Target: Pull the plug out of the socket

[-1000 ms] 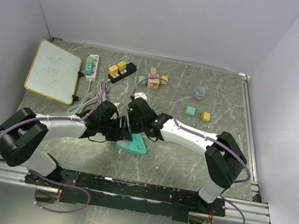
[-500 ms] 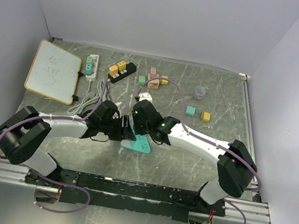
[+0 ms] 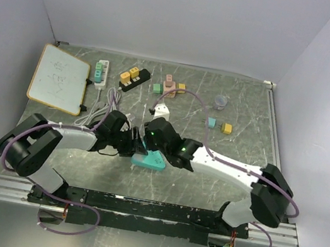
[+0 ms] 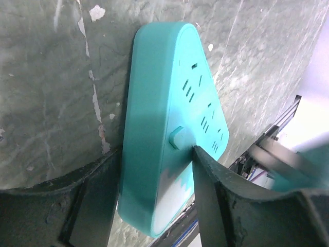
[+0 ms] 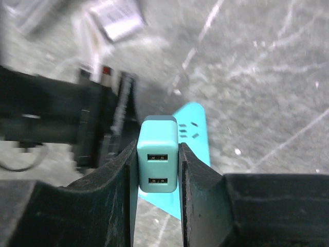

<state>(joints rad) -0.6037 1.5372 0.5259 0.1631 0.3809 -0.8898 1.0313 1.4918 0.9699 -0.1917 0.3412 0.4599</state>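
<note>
The teal triangular socket [image 3: 149, 160] lies on the table between the two arms. My left gripper [image 3: 130, 147] is shut on it; in the left wrist view its fingers [image 4: 208, 200] clamp the socket's [image 4: 169, 92] sides, and no plug shows on its slotted face. My right gripper [image 3: 153, 137] is just above the socket's far side. In the right wrist view it [image 5: 157, 150] is shut on the teal plug [image 5: 158, 167], a block with two USB ports, with the socket [image 5: 194, 135] behind it. I cannot tell the gap between plug and socket.
A whiteboard [image 3: 60, 78] lies at the far left. A white power strip [image 3: 101, 74], a black strip with yellow plugs [image 3: 133, 78] and cables [image 3: 100, 109] are behind the left arm. Coloured blocks [image 3: 170, 86], a small cup [image 3: 221, 101] and two blocks [image 3: 219, 126] lie further back.
My right arm has swung its elbow out to the right and drawn the gripper slightly nearer. The left gripper and socket have stayed nearly in place.
</note>
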